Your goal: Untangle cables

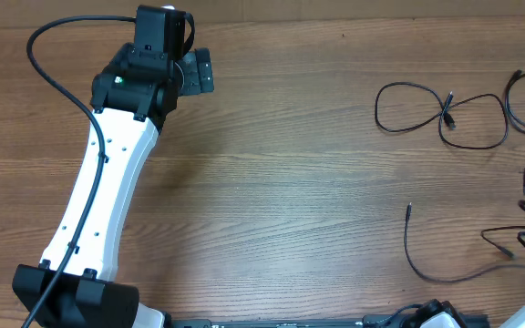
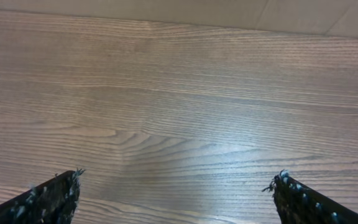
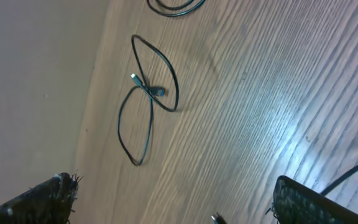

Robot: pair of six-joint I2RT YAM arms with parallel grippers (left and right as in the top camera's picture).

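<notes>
**Item: looped cable, awaiting opening; right arm nearest**

1. Right gripper [image 3: 173, 185]: fingers wide apart, nothing between them. It sits at 4 o'clock on the table [image 1: 290, 182].
2. Loose strand [image 1: 406, 237]: lies just beside the right gripper towards 9 o'clock. It is a single open curve with no crossing.
3. Looped cable [image 3: 151, 92]: lies at 2 o'clock, folded into a figure-eight with one crossing, and a silver-tipped plug rests at that crossing.
4. Third cable [image 1: 508, 107]: lies just beside the loop at the 3 o'clock edge.
5. Left gripper [image 2: 178, 179]: fingers apart over bare wood at 11 o'clock, well apart from every cable.

Handling note: likely step is opening the figure-eight. Grip close to the plug, low on the wood, and draw it away from the crossing towards 9 o'clock, clear of the third cable.
</notes>
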